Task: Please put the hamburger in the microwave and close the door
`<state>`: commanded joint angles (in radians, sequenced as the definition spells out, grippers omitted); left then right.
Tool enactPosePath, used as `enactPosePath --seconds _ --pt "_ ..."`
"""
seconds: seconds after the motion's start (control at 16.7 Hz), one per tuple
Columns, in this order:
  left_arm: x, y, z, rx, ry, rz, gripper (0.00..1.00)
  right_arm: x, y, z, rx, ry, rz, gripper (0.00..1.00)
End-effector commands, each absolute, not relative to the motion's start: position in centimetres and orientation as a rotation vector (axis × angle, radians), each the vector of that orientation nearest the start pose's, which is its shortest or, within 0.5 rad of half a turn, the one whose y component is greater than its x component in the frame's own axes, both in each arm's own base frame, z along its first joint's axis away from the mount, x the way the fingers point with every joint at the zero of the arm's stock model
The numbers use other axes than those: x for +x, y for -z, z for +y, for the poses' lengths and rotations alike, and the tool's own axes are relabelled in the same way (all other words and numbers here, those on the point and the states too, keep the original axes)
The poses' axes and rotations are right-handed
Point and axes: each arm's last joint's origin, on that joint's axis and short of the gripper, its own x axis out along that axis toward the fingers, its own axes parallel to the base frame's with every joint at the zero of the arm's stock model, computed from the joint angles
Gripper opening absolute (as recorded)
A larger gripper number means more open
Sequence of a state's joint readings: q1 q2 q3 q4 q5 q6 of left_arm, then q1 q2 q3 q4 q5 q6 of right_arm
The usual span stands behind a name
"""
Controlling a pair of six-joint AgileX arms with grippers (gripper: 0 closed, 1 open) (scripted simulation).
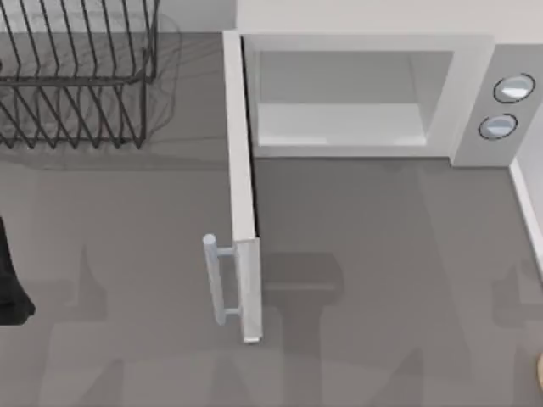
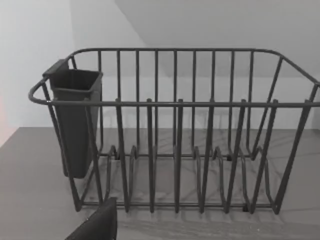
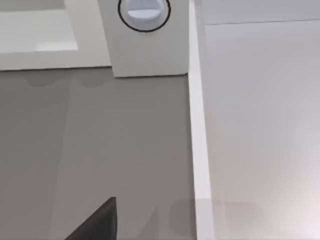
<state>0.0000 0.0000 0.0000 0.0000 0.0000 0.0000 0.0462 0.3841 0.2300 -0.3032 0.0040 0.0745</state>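
Observation:
The white microwave [image 1: 365,93] stands at the back of the table with its grey cavity bare. Its door [image 1: 242,195] is swung fully open and sticks out toward the front, the silver bar handle [image 1: 219,280] on its left face. A thin tan sliver at the right edge of the top view looks like the hamburger [image 1: 540,366]. My left arm [image 1: 10,284] sits at the far left edge, and a dark part of my left gripper [image 2: 97,225] points at the dish rack. A dark part of my right gripper [image 3: 97,222] hangs over the table near a microwave knob [image 3: 144,11].
A black wire dish rack [image 1: 76,76] with a dark cutlery cup [image 2: 75,120] stands at the back left. A white ledge [image 1: 526,203] runs along the table's right side. Grey tabletop [image 1: 382,280] lies in front of the microwave, to the right of the door.

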Motion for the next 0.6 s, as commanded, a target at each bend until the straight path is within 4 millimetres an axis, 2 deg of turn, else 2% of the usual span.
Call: enactPosePath --seconds 0.3,0.6 --pt "10.6 -16.0 -0.1 0.0 0.0 0.0 1.0 15.0 -17.8 1.4 0.081 -0.016 0.978 1.0" --pt "10.6 -16.0 -0.1 0.0 0.0 0.0 1.0 17.8 -17.6 2.6 0.067 0.019 1.378 1.0"
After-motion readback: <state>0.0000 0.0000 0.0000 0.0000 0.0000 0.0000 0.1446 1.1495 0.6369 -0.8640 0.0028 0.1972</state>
